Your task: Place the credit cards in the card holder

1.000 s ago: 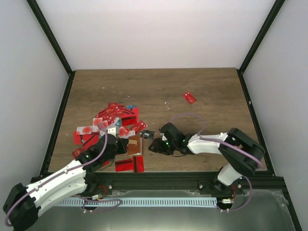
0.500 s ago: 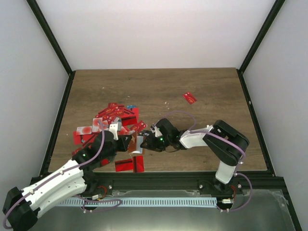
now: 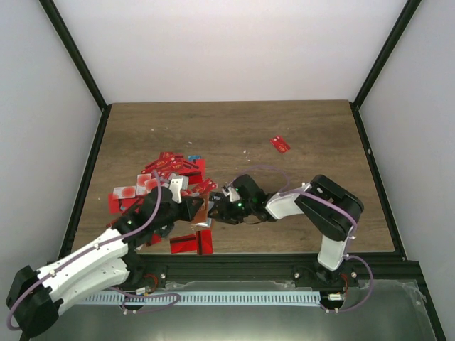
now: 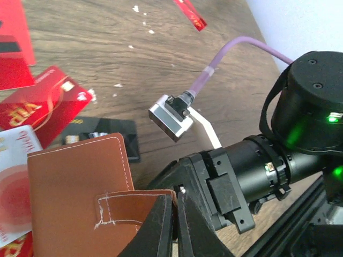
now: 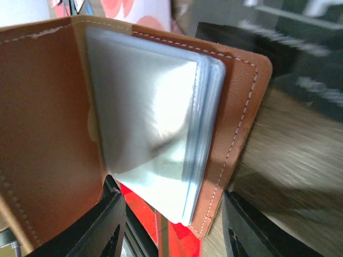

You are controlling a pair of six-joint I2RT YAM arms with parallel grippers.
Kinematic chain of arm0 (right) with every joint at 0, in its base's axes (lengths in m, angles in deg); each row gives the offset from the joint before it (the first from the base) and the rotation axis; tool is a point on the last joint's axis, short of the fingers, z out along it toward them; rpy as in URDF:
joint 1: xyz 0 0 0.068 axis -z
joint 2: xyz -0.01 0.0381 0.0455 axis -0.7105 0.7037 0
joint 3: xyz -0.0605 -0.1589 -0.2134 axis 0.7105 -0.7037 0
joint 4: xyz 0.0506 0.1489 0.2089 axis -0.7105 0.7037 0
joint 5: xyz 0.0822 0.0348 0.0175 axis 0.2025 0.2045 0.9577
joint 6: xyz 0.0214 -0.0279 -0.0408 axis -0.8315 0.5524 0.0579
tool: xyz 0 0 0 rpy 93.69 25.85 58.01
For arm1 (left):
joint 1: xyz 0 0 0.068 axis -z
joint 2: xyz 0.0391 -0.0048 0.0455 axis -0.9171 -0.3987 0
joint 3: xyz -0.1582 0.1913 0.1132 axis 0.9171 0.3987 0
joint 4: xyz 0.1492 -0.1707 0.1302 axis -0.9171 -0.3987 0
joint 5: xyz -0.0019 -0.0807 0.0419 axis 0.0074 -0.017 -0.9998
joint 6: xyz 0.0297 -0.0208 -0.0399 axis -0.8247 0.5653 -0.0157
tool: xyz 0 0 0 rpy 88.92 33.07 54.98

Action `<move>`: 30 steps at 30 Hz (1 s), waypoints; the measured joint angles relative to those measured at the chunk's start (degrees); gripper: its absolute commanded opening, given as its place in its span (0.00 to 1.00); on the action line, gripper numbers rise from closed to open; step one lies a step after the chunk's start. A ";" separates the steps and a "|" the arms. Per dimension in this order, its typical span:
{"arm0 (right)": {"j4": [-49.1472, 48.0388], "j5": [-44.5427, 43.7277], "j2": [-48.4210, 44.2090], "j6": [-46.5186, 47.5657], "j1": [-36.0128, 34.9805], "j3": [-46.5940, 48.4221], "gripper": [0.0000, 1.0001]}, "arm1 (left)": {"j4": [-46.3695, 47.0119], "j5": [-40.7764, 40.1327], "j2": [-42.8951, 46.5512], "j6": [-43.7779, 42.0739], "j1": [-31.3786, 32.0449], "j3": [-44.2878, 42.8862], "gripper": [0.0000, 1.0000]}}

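Note:
The orange-brown card holder (image 3: 202, 212) lies near the table's front, between my two grippers. In the left wrist view my left gripper (image 4: 176, 202) is shut on the edge of the card holder's (image 4: 75, 182) stitched flap. In the right wrist view the card holder (image 5: 48, 107) stands open, showing a stack of clear sleeves (image 5: 150, 123). My right gripper (image 5: 174, 217) is open, its fingers (image 5: 112, 225) on either side of the holder's lower edge. The credit cards (image 3: 163, 177), mostly red, lie heaped left of the holder. A black card (image 4: 102, 138) lies beside it.
A lone red card (image 3: 280, 144) lies at the right middle of the table. Two red cards (image 3: 192, 243) lie by the front edge. The black frame rail (image 3: 234, 261) runs along the table's front edge. My right gripper's body (image 4: 241, 176) sits close against my left fingers.
My right gripper moved left to the card holder. My left gripper moved right and lifted the holder's flap. The holder now stands open between them.

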 measured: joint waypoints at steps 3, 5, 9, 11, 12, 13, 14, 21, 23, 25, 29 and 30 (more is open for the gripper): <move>0.11 -0.37 -3.19 -0.24 2.34 -3.58 0.52 | 2.91 2.40 -4.02 0.11 0.00 -1.70 0.04; 1.07 -1.03 -5.44 -0.22 4.57 -5.49 0.52 | 5.88 4.24 -7.32 1.09 0.00 -2.10 0.04; 6.60 -4.02 -13.92 0.94 8.72 -8.98 0.54 | 11.21 6.91 -14.49 4.07 0.24 -2.43 0.04; 9.40 -5.55 -18.12 1.99 10.75 -9.62 0.55 | 13.60 7.56 -18.16 5.70 0.83 -3.02 0.04; 11.15 -6.49 -20.57 2.73 12.09 -9.84 0.55 | 15.26 7.80 -20.85 6.86 1.49 -3.80 0.04; 12.55 -7.34 -22.67 3.30 13.25 -10.01 0.55 | 16.57 7.96 -22.80 7.63 2.03 -4.37 0.04; 14.08 -8.35 -25.07 4.09 14.71 -10.25 0.55 | 17.99 8.00 -25.07 8.74 2.84 -5.18 0.04; 25.44 -15.30 -38.45 7.54 19.80 -11.41 0.56 | 27.17 7.23 -37.97 16.06 9.22 -12.92 0.04; 28.13 -16.72 -41.24 7.93 19.85 -11.43 0.56 | 29.99 7.32 -39.69 17.75 9.90 -13.68 0.04; 29.66 -17.42 -43.04 8.04 19.85 -11.65 0.54 | 31.17 6.88 -39.87 18.88 9.90 -13.55 0.04; 30.25 -17.07 -42.99 8.13 19.85 -13.92 0.46 | 31.04 4.50 -36.11 19.10 9.20 -11.06 0.04; 30.32 -16.85 -42.45 8.02 19.82 -14.67 0.44 | 30.91 4.02 -34.47 19.04 8.63 -9.84 0.04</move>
